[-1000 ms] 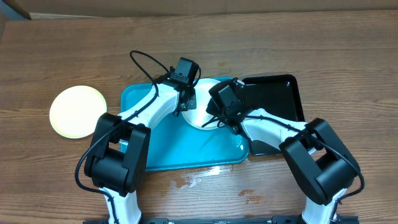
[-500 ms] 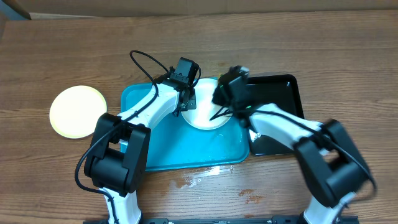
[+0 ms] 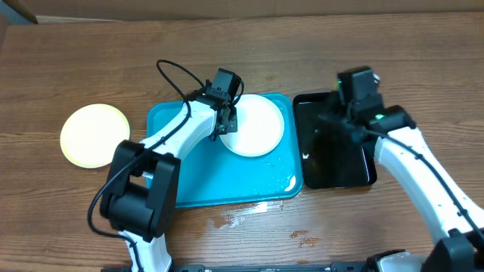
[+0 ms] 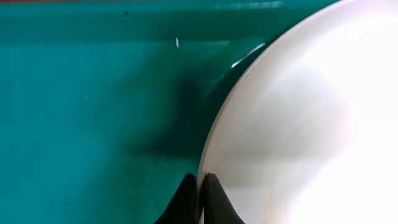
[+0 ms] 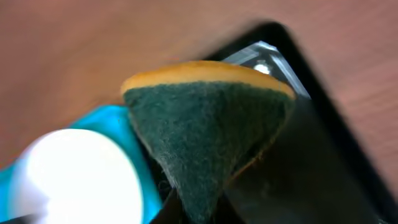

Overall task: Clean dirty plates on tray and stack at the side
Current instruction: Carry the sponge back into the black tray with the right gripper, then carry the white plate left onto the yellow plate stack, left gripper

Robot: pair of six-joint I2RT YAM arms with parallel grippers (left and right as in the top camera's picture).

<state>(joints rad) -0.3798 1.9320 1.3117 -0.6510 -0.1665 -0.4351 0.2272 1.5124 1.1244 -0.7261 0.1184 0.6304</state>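
With your left gripper (image 4: 200, 190) pinching the white plate's (image 4: 298, 124) rim, lower the sponge (image 5: 205, 124) that your right gripper (image 5: 202, 208) clamps squarely into the black tray (image 3: 333, 166).

My sponge (image 5: 205, 124) is dark green, orange-backed; I see a white plate (image 3: 253, 125), turquoise tray (image 3: 197, 177), pale yellow-green plate (image 3: 94, 136), glossy black tray (image 3: 336, 162), brown-grained table (image 3: 76, 60).

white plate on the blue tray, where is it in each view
overhead: white plate at centre, on the turquoise tray
left wrist: white plate fills the right half, rim in the left end effector
right wrist: white plate lower left, beside the sponge
shared landmark: the turquoise tray
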